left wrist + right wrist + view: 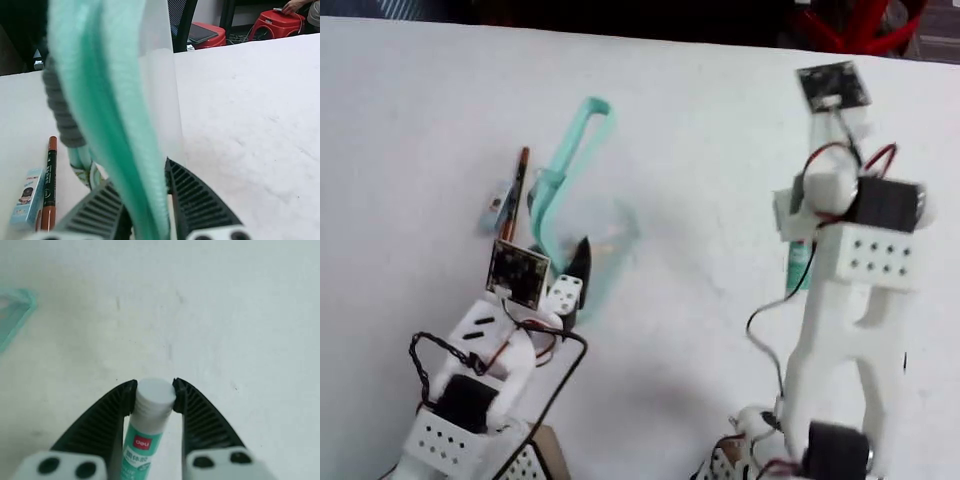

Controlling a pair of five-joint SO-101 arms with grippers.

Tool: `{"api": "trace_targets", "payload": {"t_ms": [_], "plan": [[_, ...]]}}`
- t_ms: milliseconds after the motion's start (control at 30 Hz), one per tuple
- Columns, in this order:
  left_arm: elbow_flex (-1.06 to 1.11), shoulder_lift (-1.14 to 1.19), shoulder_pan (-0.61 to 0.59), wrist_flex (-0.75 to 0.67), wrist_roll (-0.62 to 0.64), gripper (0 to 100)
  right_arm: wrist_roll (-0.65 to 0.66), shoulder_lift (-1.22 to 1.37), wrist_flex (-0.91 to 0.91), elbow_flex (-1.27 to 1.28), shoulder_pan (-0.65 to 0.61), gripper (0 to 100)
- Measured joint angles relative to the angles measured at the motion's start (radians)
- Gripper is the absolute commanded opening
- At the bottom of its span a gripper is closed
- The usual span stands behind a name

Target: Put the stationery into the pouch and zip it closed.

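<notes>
The pouch (582,215) is clear plastic with a teal zipper edge and lies left of the table's middle. My left gripper (576,272) is shut on its near edge. In the left wrist view the teal edge (125,130) stands lifted between the fingers (192,195). A brown pencil (515,190) and a small blue eraser (497,206) lie on the table just left of the pouch, and they appear again as pencil (49,185) and eraser (26,198). My right gripper (154,390) is shut on a white-capped green glue stick (150,412), held above the table at the right (800,265).
The white table (700,130) is bare between the two arms. A corner of the pouch (15,307) shows off to one side of the right gripper. Red stools and dark furniture stand beyond the far table edge.
</notes>
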Motion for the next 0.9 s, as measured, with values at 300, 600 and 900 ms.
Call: {"api": "trace_targets", "payload": {"t_ms": [300,600,900], "plan": [[-0.005,0.000,0.002,0.003,0.000,14,0.000,-0.384,-0.302,0.315,-0.160,1.8],[-0.002,0.018,0.034,0.043,-0.002,25,-0.003,-0.640,-0.496,0.319,-0.474,1.8],[-0.002,0.020,0.072,0.043,-0.003,25,-0.005,-0.646,-0.790,0.321,-0.568,1.7]]}}
